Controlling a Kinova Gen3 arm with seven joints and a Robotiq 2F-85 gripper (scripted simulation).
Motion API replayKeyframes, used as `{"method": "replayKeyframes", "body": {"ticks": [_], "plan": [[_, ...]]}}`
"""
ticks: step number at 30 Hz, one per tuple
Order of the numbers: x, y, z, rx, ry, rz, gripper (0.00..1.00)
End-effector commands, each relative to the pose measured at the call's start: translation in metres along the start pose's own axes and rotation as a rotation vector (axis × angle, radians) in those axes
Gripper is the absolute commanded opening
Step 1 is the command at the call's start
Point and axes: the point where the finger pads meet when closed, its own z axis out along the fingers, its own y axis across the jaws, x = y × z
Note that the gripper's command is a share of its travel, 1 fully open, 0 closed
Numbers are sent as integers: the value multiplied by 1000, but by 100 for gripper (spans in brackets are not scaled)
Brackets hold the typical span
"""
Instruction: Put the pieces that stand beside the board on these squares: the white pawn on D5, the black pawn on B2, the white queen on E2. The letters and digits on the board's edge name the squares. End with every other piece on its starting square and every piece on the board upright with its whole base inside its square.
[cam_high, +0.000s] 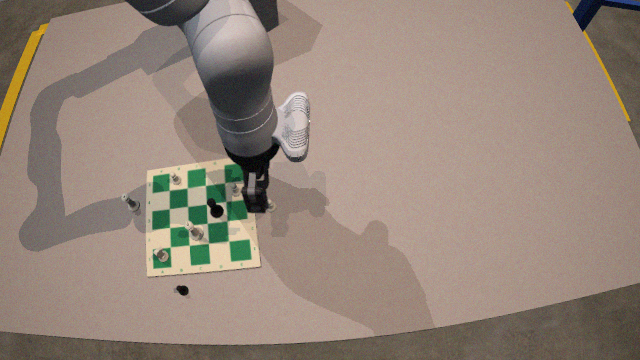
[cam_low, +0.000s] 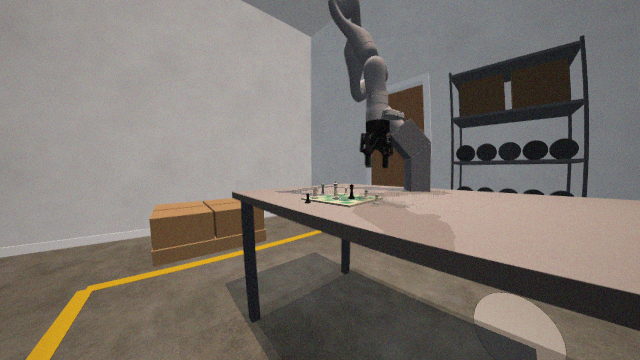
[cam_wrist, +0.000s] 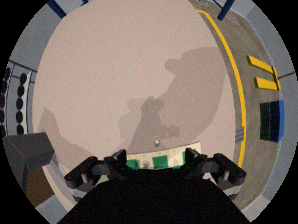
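The green and cream chessboard (cam_high: 201, 221) lies on the table. The white pawn (cam_high: 271, 205) stands just off the board's right edge and also shows in the wrist view (cam_wrist: 157, 141). The white queen (cam_high: 130, 202) stands off the left edge. The black pawn (cam_high: 182, 290) stands off the near edge. My gripper (cam_high: 254, 198) (cam_low: 376, 159) is open and empty. It hangs well above the table, over the board's right edge next to the white pawn. In the wrist view only a strip of the board (cam_wrist: 156, 160) shows between the fingers.
On the board stand a black piece (cam_high: 215, 208) and several white pieces, one (cam_high: 235, 189) partly hidden by my gripper, others at the middle (cam_high: 194, 231), the near left corner (cam_high: 161, 255) and the far left (cam_high: 175, 178). A grey block (cam_low: 416, 157) stands behind the board.
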Motion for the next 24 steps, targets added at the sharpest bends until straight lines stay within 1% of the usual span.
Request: {"method": "replayKeyframes", "body": {"ticks": [1,3,8,13,24], "plan": [[-2,0,5,10,-5,-58,100],[-2,0,5,10,-5,-58,100],[-2,1,8,9,-2,-183,100],[-1,1,10,8,0,-260,100],[-1,1,11,8,1,-299,100]]}}
